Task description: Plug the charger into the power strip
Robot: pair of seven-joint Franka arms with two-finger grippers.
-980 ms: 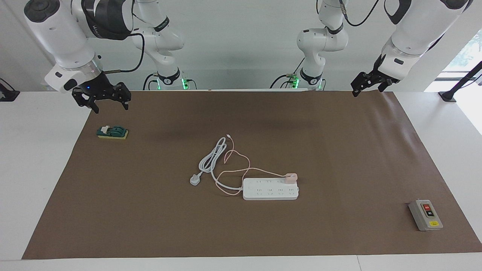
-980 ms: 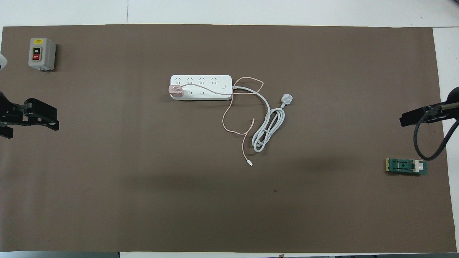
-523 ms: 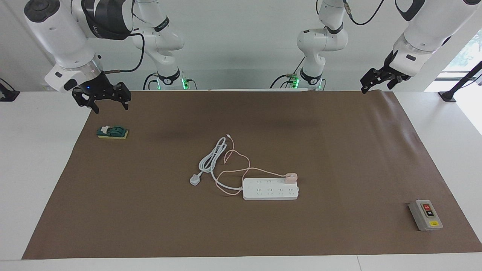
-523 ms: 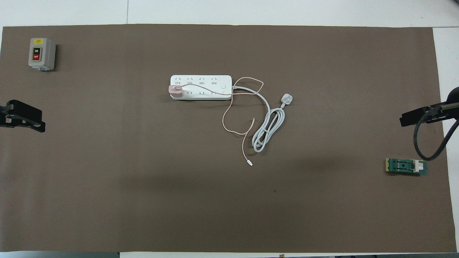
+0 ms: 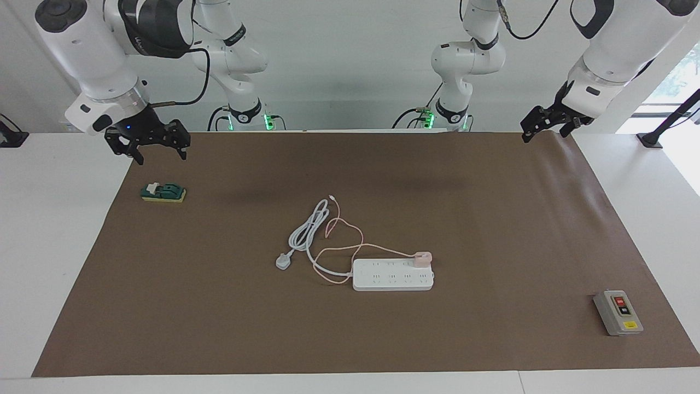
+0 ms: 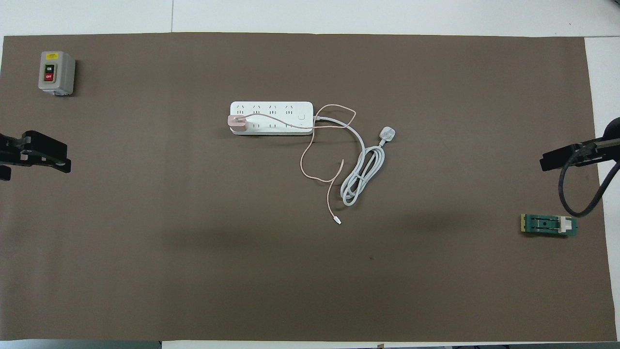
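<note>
The white power strip lies flat near the middle of the brown mat, and also shows in the overhead view. The pale-pink charger sits upright on the strip's end toward the left arm's end of the table, on the row nearer to the robots; it also shows from overhead. Its thin pink cable loops over the mat. My left gripper is open and empty in the air over the mat's edge. My right gripper is open and empty over the mat's opposite edge.
The strip's thick white cord lies coiled beside it, ending in a white three-pin plug. A grey box with red and black buttons stands toward the left arm's end. A small green block lies under the right gripper.
My left gripper has drawn back toward the left arm's end of the table, then come back a little. The right arm, charger and strip have not moved.
</note>
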